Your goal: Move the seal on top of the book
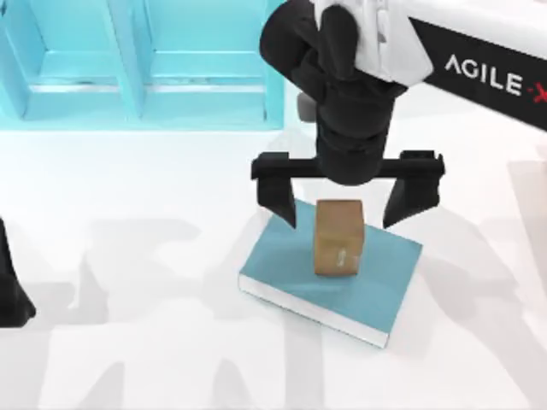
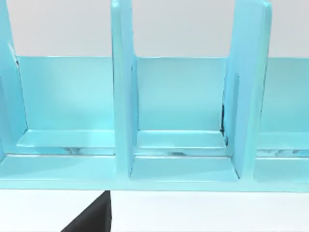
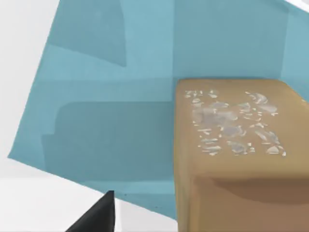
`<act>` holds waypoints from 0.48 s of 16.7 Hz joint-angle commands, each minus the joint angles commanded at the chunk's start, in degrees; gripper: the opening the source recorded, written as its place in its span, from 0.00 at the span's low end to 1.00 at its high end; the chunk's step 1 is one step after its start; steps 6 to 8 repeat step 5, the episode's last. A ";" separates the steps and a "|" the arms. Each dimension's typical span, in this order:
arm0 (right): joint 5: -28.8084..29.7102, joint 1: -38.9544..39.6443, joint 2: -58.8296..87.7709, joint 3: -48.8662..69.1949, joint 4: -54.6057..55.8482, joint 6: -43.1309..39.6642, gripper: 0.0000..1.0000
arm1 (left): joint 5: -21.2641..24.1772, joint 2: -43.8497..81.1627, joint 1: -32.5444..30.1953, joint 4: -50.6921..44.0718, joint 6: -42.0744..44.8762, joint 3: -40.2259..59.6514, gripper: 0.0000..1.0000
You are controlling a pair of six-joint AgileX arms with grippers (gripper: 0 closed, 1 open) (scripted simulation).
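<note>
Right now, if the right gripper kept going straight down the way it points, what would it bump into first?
Probably the seal: it stands on the book, right beneath the open right gripper, whose fingers straddle it.

The seal [image 1: 338, 237], a small tan-brown block with a pale mark on its side, stands upright on the middle of the book [image 1: 291, 278], a flat teal-blue hardcover lying angled on the table.

Tan-brown seal [image 1: 338, 237], pale flecked top; teal-blue book [image 1: 385, 282], white page edges.
</note>
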 joint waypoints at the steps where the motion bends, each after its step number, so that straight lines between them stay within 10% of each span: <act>1: 0.00 0.00 0.03 1.27 -1.25 0.00 1.00 | 0.00 0.00 0.00 0.00 0.00 0.00 1.00; 8: 0.00 -0.08 -0.10 4.89 -4.85 -0.09 1.00 | 0.00 0.00 0.00 0.00 0.00 0.00 1.00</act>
